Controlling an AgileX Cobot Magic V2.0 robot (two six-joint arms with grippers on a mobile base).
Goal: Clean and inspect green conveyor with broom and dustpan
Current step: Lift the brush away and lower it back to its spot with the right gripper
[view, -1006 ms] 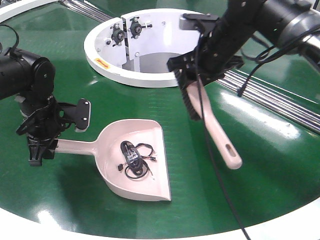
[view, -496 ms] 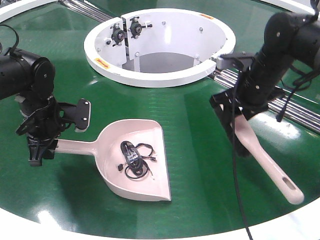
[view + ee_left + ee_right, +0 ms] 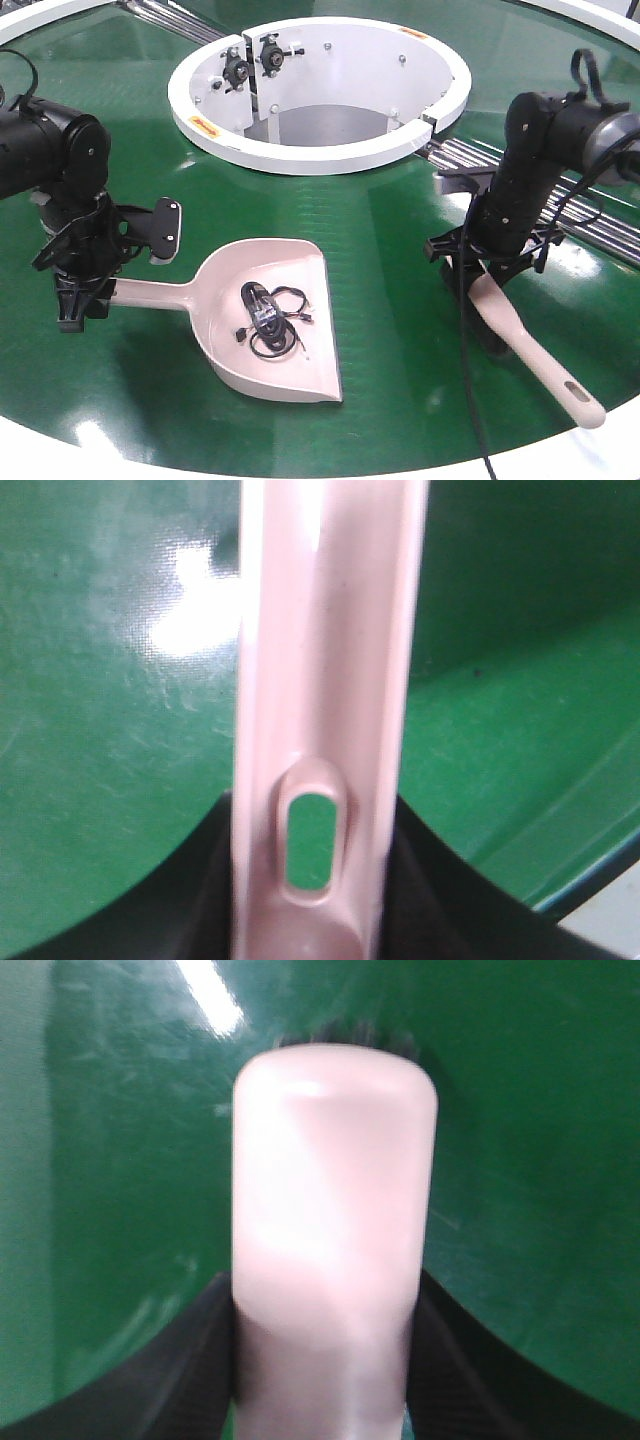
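Geometry note for the next stroke: the broom [image 3: 531, 352] sits to the right of the dustpan [image 3: 222, 296], well apart, with a stretch of bare green conveyor [image 3: 400, 250] between them. My right gripper [image 3: 489, 268] is clamped on the brush end of the broom. The wrist view shows the beige body held between the dark fingers, with bristle tips just peeking past its far end. The long axis runs diagonally from the gripper down toward the near right rim, slotted handle end trailing free. I cannot tell whether the bristles touch the belt. My left gripper [image 3: 78, 296] is pinched on the dustpan's handle near the hang hole, pan flat on the belt. Its wide lip opens to the right, facing the broom. A tangle of black cable [image 3: 268, 322] already lies inside the pan. Judgement: the right arm is the nearer one to any debris right of the pan, and a sweep must travel leftward toward the lip. The broom lies skewed to the lip and may want squaring first.
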